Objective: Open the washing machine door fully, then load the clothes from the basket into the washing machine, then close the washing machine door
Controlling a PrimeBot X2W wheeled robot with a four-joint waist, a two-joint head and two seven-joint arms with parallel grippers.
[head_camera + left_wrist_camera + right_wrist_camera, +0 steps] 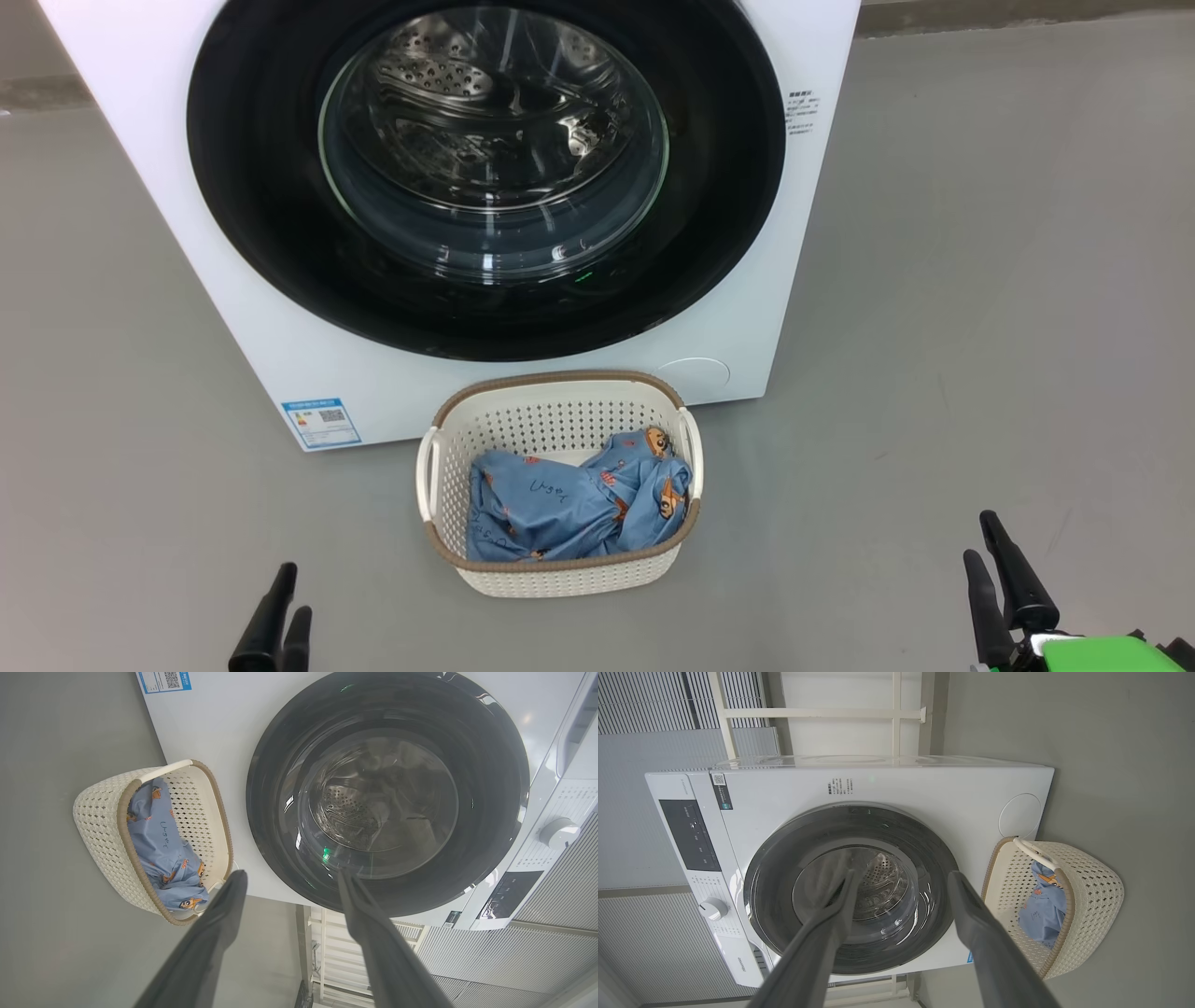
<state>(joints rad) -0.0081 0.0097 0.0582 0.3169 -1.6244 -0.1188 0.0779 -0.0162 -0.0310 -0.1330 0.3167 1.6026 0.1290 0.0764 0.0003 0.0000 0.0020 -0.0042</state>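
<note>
The white washing machine (168,233) stands ahead on the floor. Its round washing machine door (261,187), a black rim around a clear glass bowl, lies flat against the front, and the steel drum shows through the glass. The cream basket (560,579) sits on the floor just before the machine, holding light-blue printed clothes (560,509). My left gripper (285,607) is low at the left and my right gripper (985,551) low at the right, both short of the basket. In the wrist views the left gripper (289,875) and right gripper (903,875) stand open, with nothing between the fingers.
Grey floor (980,327) stretches wide on both sides of the machine and basket. A control panel with a dial (712,908) runs along the machine's top front. Ribbed grey wall panels (644,933) and a white frame (896,714) stand behind the machine.
</note>
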